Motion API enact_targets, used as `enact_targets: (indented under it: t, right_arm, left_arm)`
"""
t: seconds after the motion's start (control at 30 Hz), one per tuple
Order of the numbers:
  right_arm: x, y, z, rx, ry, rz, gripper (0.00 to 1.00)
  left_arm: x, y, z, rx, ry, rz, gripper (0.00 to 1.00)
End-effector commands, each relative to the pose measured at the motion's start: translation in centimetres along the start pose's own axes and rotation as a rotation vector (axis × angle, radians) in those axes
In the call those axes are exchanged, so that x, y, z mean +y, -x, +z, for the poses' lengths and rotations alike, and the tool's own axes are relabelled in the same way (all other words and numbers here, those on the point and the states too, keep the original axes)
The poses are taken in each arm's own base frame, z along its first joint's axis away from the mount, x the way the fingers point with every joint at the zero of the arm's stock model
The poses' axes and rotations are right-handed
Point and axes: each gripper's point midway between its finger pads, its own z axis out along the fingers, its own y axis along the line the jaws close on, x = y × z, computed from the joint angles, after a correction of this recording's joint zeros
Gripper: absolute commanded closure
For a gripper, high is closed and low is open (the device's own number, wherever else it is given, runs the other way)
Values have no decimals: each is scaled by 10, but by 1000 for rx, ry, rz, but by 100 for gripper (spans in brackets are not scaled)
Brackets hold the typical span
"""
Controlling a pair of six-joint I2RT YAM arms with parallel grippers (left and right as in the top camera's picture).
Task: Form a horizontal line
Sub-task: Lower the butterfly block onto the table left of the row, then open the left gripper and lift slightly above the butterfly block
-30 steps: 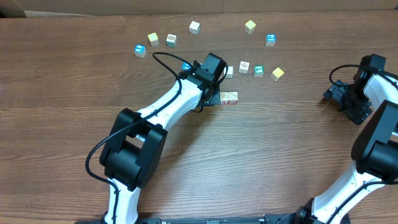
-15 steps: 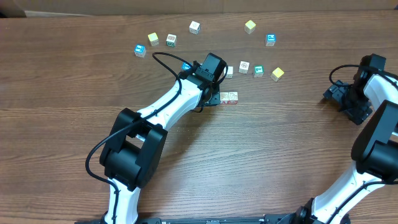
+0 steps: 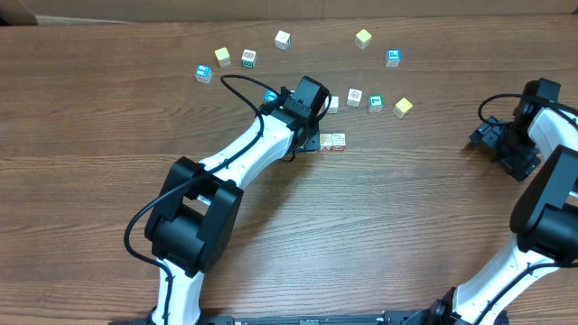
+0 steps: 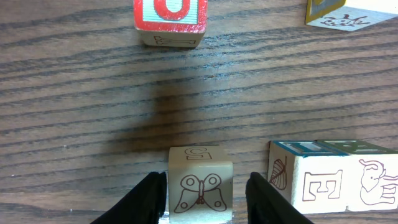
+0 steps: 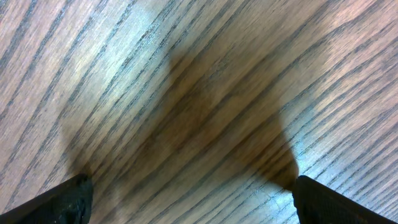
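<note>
Butterfly cube (image 4: 200, 184): set on the table (image 4: 74, 93) just beside the horizontal line (image 4: 339, 180) for joining, flanked by unclenched left fingers (image 4: 149, 199); right fingers (image 5: 65, 198) spread, empty.

We are holding our left arm (image 3: 244, 153) stretched diagonally from its base at the near left edge toward the middle, with the wrist bent so the left pincer (image 3: 312, 142) is pointing down. In the wrist view its two black fingers (image 4: 152, 198) are standing apart, parted moderately rather than wide. We are holding our right arm (image 3: 553, 171) folded at the far right, its wrist turned inward. The right pincer (image 3: 486, 137) is hanging low over the tabletop (image 3: 406, 226), and its fingertips (image 5: 65, 198) are sitting spread wide, at opposite lower corners of the wrist view.
</note>
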Motion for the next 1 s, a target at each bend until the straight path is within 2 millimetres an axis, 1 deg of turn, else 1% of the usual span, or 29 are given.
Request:
enact_targets:
  t: [0.0,0.23,0.33,0.6,0.73,0.87,0.97]
  right_arm:
    - [-8,-3,6,9,-33,4,0]
    - [-8,-3,6,9,-33,4,0]
    - [-8,-2,6,8,-33,4,0]
    - [-8,-2,6,8,-33,4,0]
    - [-8,-3,6,9,-33,4,0]
    - [-8,-3,6,9,-33,4,0]
    - [-8,-2,6,8,-33,4,0]
  left_arm:
    - [-1,-7,5,6,8,6,59]
    - [-2,3,5,-38,12,1,55]
    - [3,8,5,-65,39,0,54]
    - [5,14,5,-79,34,-12,54]
    - [14,20,6,-85,41,-36,55]
    - [29,29,7,-88,55,-69,55]
    - [41,30,7,-76,71,-90,62]
